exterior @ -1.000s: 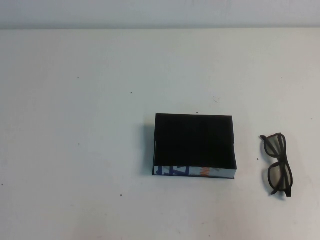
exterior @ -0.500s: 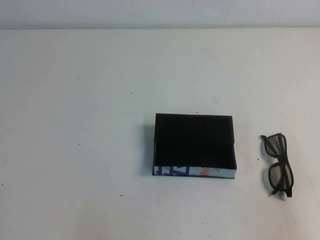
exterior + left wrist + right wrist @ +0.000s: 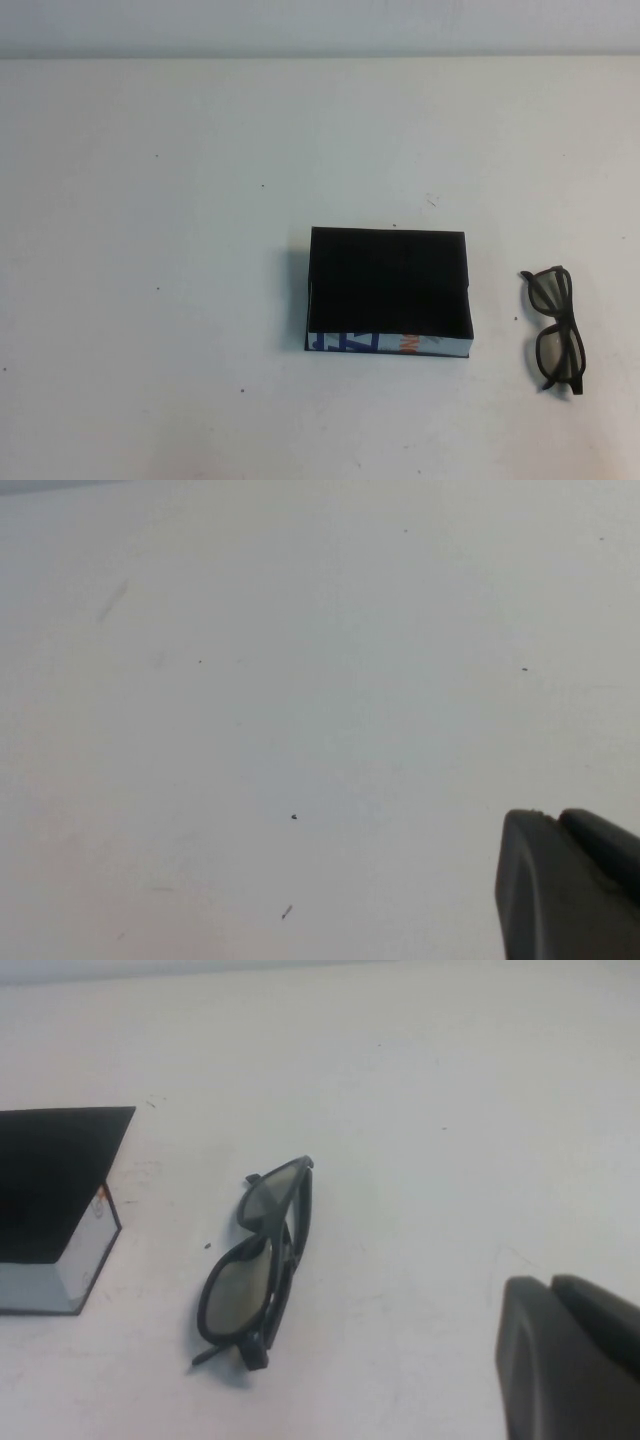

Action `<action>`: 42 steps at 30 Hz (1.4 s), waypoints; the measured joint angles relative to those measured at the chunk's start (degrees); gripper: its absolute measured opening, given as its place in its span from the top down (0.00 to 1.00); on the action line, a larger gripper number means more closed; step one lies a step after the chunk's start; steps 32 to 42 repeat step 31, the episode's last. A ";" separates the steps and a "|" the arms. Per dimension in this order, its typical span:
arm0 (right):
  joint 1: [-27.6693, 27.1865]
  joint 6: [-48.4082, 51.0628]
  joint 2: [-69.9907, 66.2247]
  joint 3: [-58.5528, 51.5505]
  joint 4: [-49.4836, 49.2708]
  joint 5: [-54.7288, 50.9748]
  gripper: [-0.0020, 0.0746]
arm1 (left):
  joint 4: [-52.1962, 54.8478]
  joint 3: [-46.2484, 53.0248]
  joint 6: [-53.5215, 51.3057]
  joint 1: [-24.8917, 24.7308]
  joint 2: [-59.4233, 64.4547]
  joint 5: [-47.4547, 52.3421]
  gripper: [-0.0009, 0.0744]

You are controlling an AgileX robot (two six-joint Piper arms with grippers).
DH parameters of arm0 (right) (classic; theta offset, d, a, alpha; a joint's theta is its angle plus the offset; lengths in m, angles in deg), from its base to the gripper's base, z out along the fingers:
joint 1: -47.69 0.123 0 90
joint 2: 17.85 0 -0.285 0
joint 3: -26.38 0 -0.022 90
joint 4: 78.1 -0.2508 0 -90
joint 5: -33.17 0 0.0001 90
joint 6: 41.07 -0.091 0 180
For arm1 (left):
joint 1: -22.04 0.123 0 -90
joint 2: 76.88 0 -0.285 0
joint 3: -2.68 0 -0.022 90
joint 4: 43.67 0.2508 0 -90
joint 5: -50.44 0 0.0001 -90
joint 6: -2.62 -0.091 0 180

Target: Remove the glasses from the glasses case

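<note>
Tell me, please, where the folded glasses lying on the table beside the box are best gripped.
Probably across the bridge of the glasses, coming straight down from above: they lie flat and folded, clear of the glasses case, and the bridge is the narrowest part. The right claw is nearer; the left claw sees only bare table.

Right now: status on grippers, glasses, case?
Left gripper, right gripper: off the table, holding nothing. Glasses on table right of glasses case, apart. Nothing in the way.
</note>
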 joint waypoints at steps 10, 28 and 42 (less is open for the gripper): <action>-0.90 -0.47 0.00 0.00 0.42 -0.22 0.99 | 0.00 0.00 0.00 0.00 0.00 0.00 0.99; -0.90 -0.47 0.00 0.00 -0.63 -0.22 0.99 | 0.00 0.00 0.00 0.00 0.00 0.00 0.99; -0.90 -0.47 0.00 0.00 -0.63 -0.22 0.99 | 0.00 0.00 0.00 0.00 0.00 0.00 0.99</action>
